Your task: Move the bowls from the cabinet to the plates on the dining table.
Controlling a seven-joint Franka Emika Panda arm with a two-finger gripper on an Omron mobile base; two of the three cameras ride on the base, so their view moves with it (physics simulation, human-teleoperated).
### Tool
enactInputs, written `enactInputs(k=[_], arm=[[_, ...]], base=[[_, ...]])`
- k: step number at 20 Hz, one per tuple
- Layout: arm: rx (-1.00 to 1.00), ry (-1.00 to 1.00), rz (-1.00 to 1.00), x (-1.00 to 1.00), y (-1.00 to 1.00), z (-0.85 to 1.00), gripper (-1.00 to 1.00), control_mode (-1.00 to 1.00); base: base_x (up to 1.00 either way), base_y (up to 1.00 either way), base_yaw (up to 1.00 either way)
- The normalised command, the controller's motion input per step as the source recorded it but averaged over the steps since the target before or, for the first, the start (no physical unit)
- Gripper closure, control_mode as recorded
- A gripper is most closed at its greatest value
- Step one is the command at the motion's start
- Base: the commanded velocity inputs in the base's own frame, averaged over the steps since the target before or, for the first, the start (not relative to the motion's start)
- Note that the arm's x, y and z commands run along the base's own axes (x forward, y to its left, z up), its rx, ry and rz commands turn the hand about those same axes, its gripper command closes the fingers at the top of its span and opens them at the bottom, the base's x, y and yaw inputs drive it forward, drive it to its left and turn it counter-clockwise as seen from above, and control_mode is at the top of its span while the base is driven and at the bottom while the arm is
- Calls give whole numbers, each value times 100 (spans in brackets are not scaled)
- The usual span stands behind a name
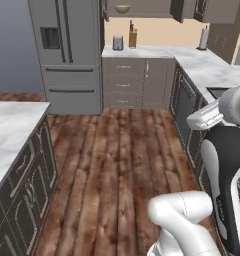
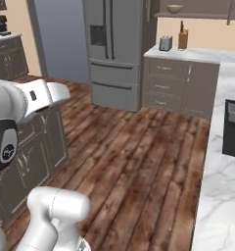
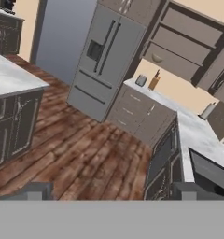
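Olive-tan bowl up on the open cabinet shelf, gripper spread wide and holding nothing

The olive-tan bowl (image 1: 122,9) sits upright, mouth to the ceiling, round so there's no long axis to call; it rests on the lower shelf of the wall cabinet (image 1: 142,7), above the toaster (image 1: 118,42) and knife block (image 1: 132,37) on the back counter (image 1: 142,51). The fridge (image 1: 67,50) stands just left of it. In the hand view the gripper (image 3: 112,191) shows both finger tips (image 3: 34,191) far apart near the bottom, nothing between them, well away from the bowl across the wood floor (image 1: 117,160). The marble dining table (image 1: 12,130) edges in at left
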Motion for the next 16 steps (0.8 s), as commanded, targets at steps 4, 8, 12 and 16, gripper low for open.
enactInputs(k=[4,8,12,16], arm=[[0,0,0,0,0,0,-100,100],[0,0,0,0,0,0,-100,100],[0,0,0,0,0,0,-100,100],[0,0,0,0,0,0,-100,100]], base=[[85,0,0],[77,0,0],[72,0,0],[74,0,0]])
